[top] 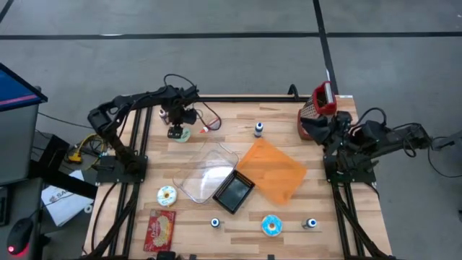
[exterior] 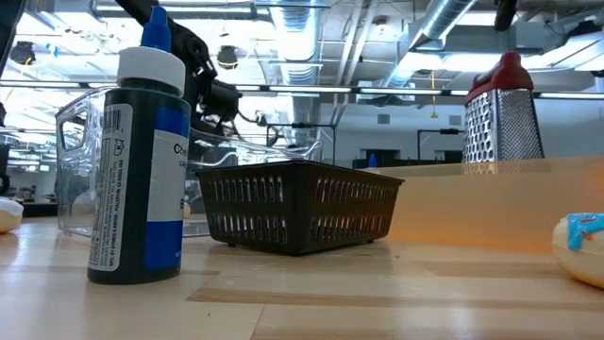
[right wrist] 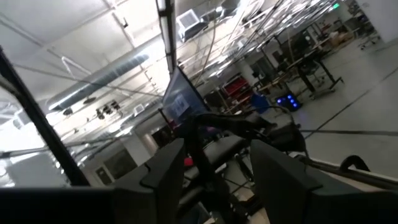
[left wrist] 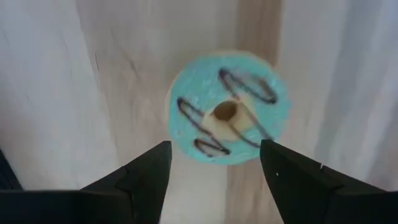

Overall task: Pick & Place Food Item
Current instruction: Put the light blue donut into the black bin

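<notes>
The biggest risk sits with the table (top: 317,217) edge: the teal-iced donut (left wrist: 227,107) lies at about 11 o'clock on the table, close to the far rim and beside a small red-and-white bottle (top: 209,124), so a glancing descent by the left hand (left wrist: 214,163) could nudge it outward or knock the bottle. That hand hovers straight over the donut with fingers spread wide and nothing held; the donut looks nearly as broad as the gap (an off-centre drop would likely tip it). The clear container (top: 209,170) and black basket (top: 234,191) near centre, with the orange sheet (top: 273,171) at 3 o'clock, leave open wood between donut and container. The right hand (right wrist: 214,163) is raised at 2 o'clock near the grater (top: 323,101), partly open and empty.
</notes>
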`<action>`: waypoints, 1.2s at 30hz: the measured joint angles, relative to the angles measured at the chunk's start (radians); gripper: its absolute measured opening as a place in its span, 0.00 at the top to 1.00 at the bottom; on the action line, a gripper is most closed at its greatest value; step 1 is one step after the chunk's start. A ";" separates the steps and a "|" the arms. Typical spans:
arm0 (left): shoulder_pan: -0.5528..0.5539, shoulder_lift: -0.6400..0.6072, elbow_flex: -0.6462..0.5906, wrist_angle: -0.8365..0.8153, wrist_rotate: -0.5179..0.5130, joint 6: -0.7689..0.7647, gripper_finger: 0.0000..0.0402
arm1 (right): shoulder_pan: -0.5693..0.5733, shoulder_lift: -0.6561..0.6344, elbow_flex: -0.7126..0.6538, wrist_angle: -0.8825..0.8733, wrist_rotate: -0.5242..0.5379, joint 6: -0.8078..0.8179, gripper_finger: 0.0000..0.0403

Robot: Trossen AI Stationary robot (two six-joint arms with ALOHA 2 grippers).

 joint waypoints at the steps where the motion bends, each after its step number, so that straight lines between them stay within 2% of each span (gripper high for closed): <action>1: 0.000 -0.003 -0.012 0.017 -0.001 -0.003 0.39 | 0.008 0.011 0.008 0.000 0.000 -0.007 0.56; 14: 0.012 -0.003 -0.120 0.159 0.019 -0.055 0.40 | 0.023 0.073 0.038 0.004 0.014 0.006 0.56; 27: 0.026 -0.003 -0.122 0.236 0.028 -0.077 0.40 | 0.023 0.099 0.038 0.033 0.014 0.035 0.56; 36: 0.081 0.001 -0.122 0.263 0.024 -0.077 0.41 | 0.019 0.099 0.038 0.032 0.014 0.041 0.56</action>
